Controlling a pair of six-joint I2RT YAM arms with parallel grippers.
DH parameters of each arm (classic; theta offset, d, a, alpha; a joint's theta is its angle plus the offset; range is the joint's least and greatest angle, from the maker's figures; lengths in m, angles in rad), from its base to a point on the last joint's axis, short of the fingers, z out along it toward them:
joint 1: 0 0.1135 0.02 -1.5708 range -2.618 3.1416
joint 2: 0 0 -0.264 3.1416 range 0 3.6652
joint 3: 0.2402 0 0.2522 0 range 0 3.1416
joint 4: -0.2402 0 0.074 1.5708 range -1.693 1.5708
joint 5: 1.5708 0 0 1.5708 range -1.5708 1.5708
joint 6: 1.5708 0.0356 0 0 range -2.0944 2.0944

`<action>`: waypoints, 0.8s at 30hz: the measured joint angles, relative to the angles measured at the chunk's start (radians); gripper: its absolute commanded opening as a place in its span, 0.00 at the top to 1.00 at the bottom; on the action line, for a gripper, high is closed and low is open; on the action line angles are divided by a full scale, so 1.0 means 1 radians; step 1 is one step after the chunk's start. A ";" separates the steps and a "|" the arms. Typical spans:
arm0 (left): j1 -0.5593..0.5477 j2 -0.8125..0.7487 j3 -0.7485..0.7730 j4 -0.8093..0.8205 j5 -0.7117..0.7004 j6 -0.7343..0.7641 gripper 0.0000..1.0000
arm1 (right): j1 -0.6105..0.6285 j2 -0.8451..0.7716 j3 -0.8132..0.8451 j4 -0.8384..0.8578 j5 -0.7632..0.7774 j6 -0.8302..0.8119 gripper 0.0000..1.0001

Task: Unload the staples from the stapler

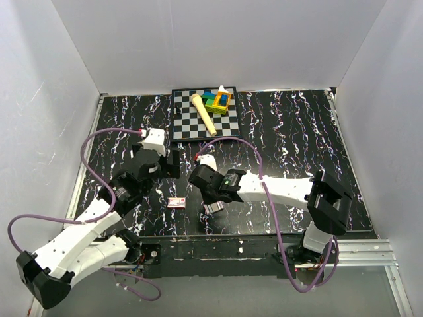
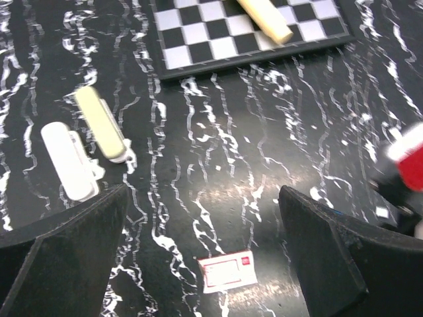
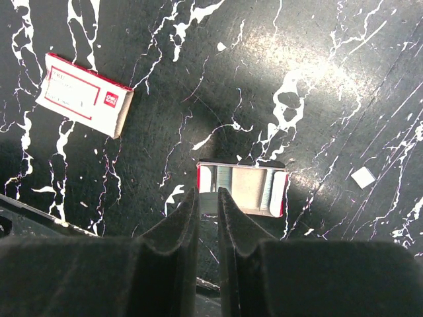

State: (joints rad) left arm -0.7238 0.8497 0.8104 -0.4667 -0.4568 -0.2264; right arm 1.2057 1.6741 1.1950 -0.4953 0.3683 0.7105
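Note:
In the right wrist view my right gripper (image 3: pixel 208 193) is nearly shut on a thin, pale silvery strip, seemingly the staples (image 3: pixel 208 203). It holds the strip at the left end of an open red-edged staple tray (image 3: pixel 254 198), which has more staple strips inside. In the top view this gripper (image 1: pixel 210 197) points down near the table's front middle. My left gripper (image 2: pixel 203 191) is wide open and empty above the table. Two pale staplers, one white (image 2: pixel 68 162) and one cream (image 2: pixel 100 123), lie to its left.
A small red-and-white box (image 1: pixel 176 202) lies between the arms and also shows in both wrist views (image 2: pixel 228 272) (image 3: pixel 84 94). A chessboard (image 1: pixel 188 125) at the back carries a cream stick (image 1: pixel 203 112) and coloured blocks (image 1: pixel 218 100). A small white scrap (image 3: pixel 362 177) lies to the right.

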 measured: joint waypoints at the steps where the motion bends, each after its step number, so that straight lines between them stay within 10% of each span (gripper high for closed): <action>1: 0.029 -0.003 0.000 0.000 0.008 0.002 0.02 | 0.000 0.000 0.000 0.000 0.001 0.000 0.81; 24: 0.445 0.032 0.000 0.000 0.165 -0.032 0.02 | -0.021 0.017 -0.035 0.027 0.003 0.004 0.80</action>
State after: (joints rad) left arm -0.2790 0.8818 0.8108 -0.4664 -0.2920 -0.2581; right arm 1.1847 1.6909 1.1599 -0.4683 0.3714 0.7147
